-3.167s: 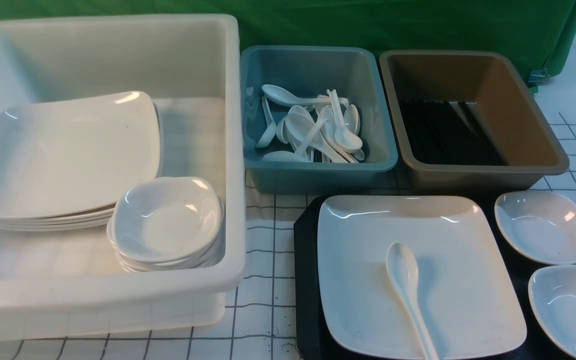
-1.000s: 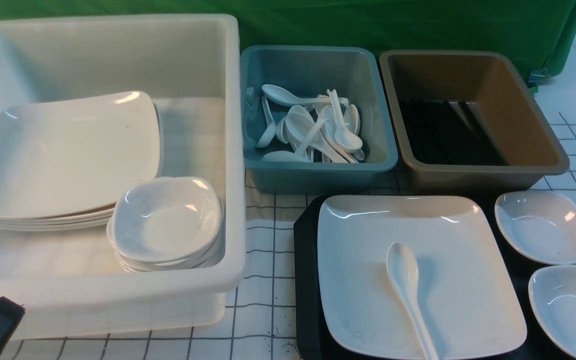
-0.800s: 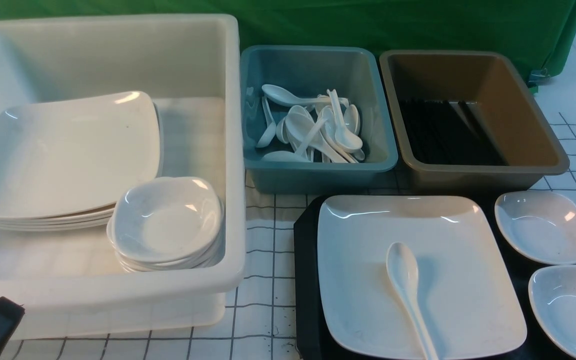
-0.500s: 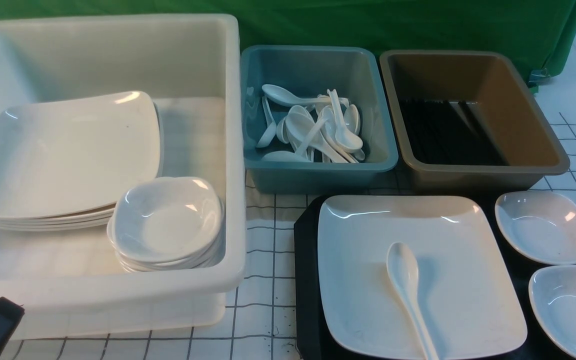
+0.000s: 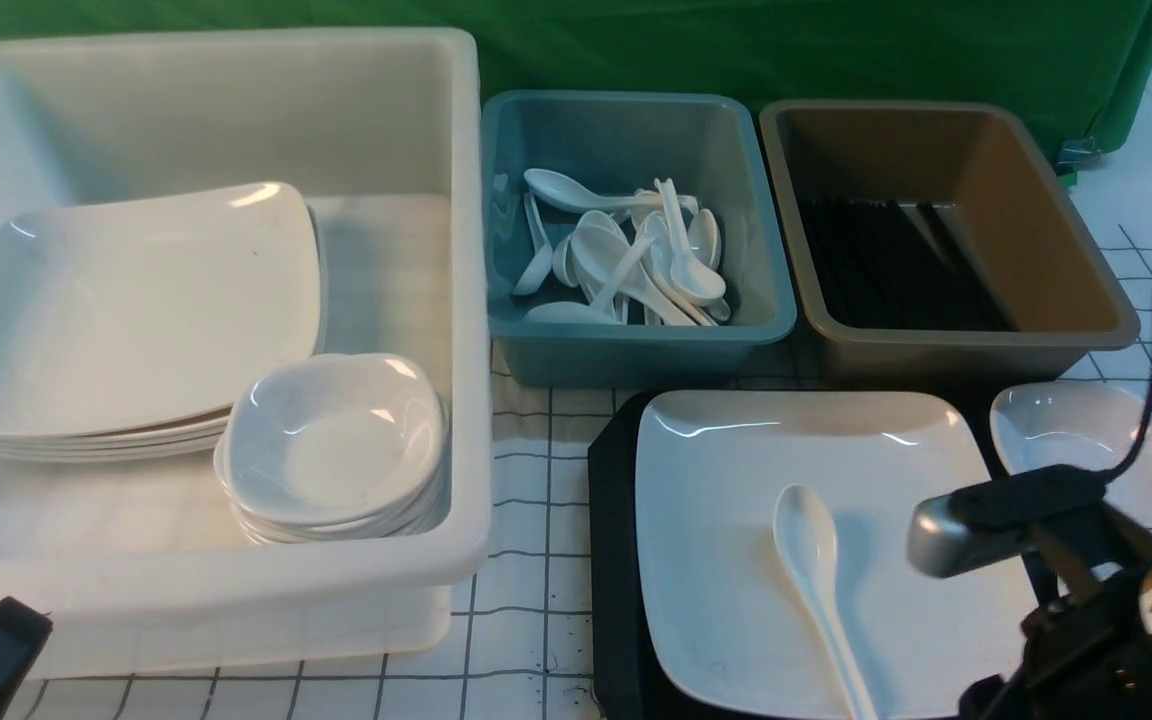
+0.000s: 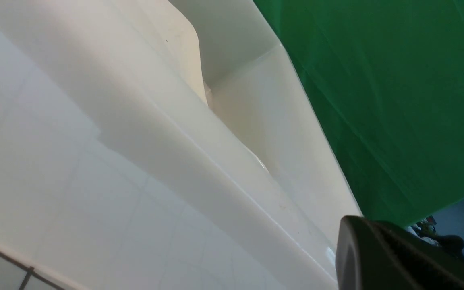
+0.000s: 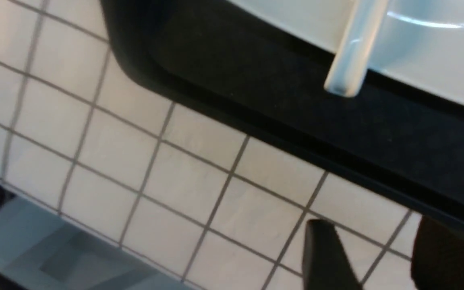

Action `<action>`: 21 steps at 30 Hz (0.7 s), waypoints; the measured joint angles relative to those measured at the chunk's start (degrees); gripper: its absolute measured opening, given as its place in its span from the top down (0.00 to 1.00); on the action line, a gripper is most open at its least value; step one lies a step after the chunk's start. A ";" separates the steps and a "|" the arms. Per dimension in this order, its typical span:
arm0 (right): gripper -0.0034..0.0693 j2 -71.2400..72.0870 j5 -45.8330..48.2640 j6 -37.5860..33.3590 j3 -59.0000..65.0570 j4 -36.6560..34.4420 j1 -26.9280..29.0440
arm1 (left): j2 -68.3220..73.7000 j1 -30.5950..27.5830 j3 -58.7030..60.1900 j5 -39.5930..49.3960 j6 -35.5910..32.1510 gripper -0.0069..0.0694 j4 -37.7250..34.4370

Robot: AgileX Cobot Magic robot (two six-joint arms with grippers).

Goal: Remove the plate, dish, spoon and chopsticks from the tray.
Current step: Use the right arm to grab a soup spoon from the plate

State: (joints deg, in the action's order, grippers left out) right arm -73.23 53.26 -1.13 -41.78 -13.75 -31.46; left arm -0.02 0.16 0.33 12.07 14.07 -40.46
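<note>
Right claw (image 7: 373, 229) gapes empty over the surface (image 7: 175, 181) beside the tray (image 7: 256, 80); spoon (image 5: 816, 580) lies on the plate (image 5: 716, 500); left claw (image 6: 381, 257) closed.

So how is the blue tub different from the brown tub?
The blue tub holds a heap of white spoons, while the brown tub holds black sticks lying flat. The blue tub stands to the left and the brown tub to the right. The brown tub looks a little wider. Both are open boxes with rounded corners, side by side just behind the black tray.
</note>
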 joint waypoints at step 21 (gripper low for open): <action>0.18 -20.34 -4.00 8.68 -12.94 9.51 -5.72 | 0.00 0.00 0.00 1.25 0.00 0.88 1.50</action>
State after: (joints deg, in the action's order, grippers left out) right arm -93.57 49.25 7.55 -54.72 -4.23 -37.18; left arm -0.02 0.16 0.33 13.32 14.07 -38.96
